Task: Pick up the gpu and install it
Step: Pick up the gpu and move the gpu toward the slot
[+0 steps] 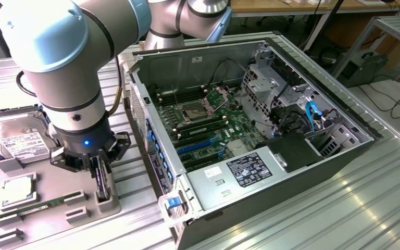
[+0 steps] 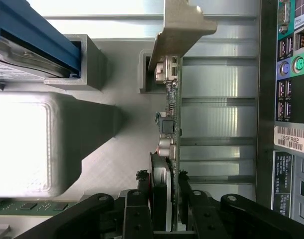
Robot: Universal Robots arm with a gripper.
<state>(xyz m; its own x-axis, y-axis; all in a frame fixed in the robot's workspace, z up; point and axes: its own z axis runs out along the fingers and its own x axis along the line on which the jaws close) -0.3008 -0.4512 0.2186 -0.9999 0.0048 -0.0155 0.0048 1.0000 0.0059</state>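
Note:
The gpu (image 1: 102,181) stands on edge in a grey slotted holder (image 1: 110,202) on the parts tray at the exterior view's left. In the wrist view the gpu (image 2: 169,114) runs away from the camera, its silvery bracket (image 2: 179,25) at the far end. My gripper (image 1: 97,167) reaches straight down over it. Its black fingers (image 2: 143,186) press against both faces of the card near the fan, so the gripper (image 2: 162,181) is shut on the gpu, which still sits in the holder.
The open computer case (image 1: 366,130) lies to the exterior view's right, with its motherboard and blue slots (image 1: 198,147) exposed; its rear port panel (image 2: 291,74) is close beside the card. A hard drive (image 1: 16,138), a processor (image 1: 19,188) and a green memory stick (image 1: 39,206) share the tray.

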